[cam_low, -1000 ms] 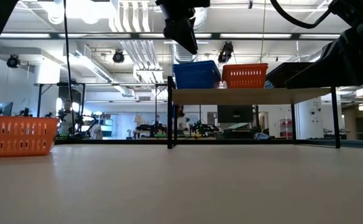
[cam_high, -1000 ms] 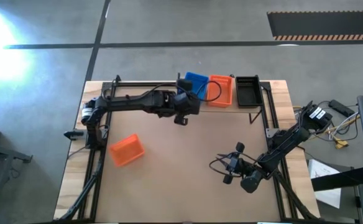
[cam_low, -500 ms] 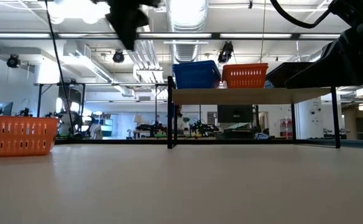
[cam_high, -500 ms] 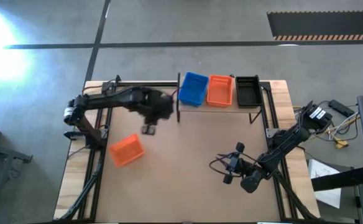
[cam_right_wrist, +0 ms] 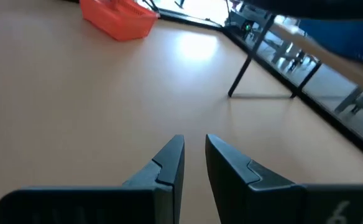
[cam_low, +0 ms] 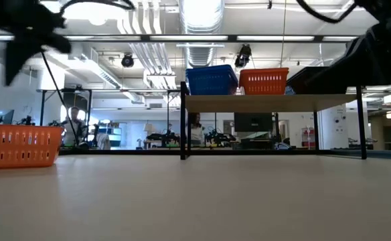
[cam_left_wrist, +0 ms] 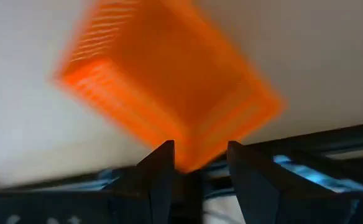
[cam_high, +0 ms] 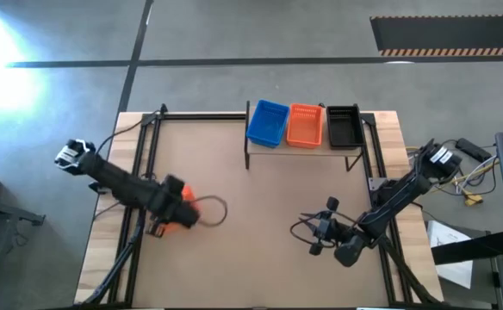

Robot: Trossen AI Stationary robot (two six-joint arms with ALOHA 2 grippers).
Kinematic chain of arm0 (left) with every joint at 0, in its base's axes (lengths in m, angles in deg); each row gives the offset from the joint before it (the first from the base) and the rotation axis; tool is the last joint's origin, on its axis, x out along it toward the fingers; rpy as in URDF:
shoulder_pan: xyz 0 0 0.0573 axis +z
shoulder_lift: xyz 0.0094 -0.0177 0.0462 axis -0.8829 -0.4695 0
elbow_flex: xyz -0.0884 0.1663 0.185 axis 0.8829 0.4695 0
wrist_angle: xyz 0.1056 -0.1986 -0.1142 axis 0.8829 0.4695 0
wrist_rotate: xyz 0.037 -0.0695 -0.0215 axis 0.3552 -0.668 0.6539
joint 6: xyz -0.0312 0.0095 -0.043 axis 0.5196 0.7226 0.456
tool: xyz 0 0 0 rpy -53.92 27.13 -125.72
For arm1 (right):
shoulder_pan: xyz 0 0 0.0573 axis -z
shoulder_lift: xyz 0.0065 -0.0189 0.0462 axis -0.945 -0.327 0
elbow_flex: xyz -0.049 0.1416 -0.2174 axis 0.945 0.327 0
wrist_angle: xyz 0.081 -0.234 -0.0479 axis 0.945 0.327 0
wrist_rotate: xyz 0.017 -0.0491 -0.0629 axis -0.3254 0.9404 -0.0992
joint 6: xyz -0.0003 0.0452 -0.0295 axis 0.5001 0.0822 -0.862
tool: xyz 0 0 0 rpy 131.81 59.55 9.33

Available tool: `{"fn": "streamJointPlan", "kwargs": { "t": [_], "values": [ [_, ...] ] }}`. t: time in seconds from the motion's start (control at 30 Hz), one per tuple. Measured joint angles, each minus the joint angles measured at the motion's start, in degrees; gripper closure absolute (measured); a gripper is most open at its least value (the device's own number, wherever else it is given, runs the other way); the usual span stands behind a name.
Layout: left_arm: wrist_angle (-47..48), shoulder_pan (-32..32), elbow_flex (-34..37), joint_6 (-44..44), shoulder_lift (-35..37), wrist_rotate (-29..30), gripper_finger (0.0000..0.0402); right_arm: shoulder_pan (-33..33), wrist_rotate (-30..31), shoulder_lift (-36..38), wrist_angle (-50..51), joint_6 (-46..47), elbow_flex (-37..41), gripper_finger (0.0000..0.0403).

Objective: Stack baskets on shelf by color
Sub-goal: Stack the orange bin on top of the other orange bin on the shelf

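Hazard-striped mat (cam_high: 448, 36) on grey floor beyond table; cables, perhaps connectors (cam_high: 468, 178), at right edge.

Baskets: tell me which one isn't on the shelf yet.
The lone orange basket on the tabletop, under the left gripper. The blue basket, second orange basket and black basket stand on the shelf.

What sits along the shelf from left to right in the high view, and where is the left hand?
Blue basket → orange basket → black basket, side by side on the shelf. The left hand hangs over the loose orange basket near the table's left edge.
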Motion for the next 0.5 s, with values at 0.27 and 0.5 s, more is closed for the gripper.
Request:
{"fn": "streamJointPlan", "kwargs": {
  "t": [0.27,0.5],
  "values": [
    [-4.60,-8.35,5.13,2.06,-2.98,-4.68,0.0269,0.00,0.09,2.89,-0.07,-9.47,-2.26,0.0344],
    [-4.67,-8.86,8.28,-0.55,-4.83,-7.38,0.0240,0.00,0.09,4.79,-0.13,-12.48,-3.27,0.0344]
  ]
}}
